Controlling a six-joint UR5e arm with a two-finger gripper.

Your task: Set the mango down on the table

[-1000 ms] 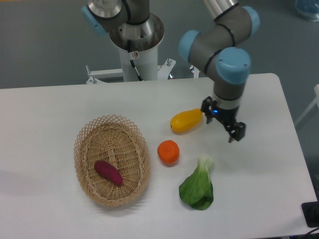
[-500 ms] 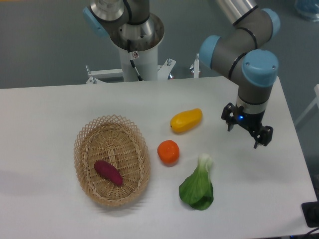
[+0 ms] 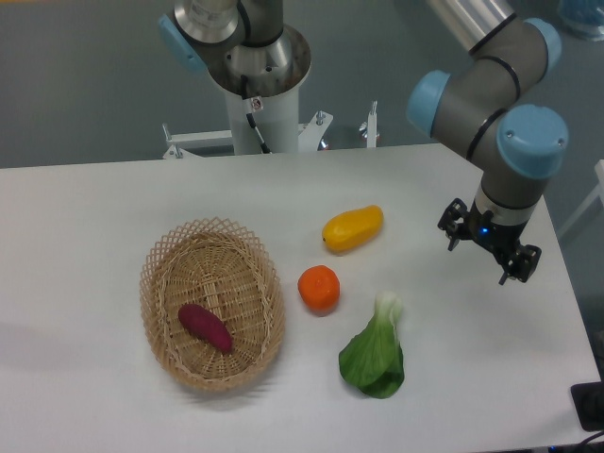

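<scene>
Resting on the counter (image 3: 113,198), the mango (image 3: 353,228) is released; the tool (image 3: 490,252), open and empty, is seen right of it, needing only retraction.

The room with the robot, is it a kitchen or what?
Probably a robot lab, not a kitchen. A gray and blue robot arm stands bolted at a plain white table, and the mango and wicker basket look laid out for practice.

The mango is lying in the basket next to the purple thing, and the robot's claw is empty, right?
Not quite. The camera view shows the mango lying on the white table, outside the basket. Only the purple thing is in the basket. The gripper is indeed empty.
</scene>
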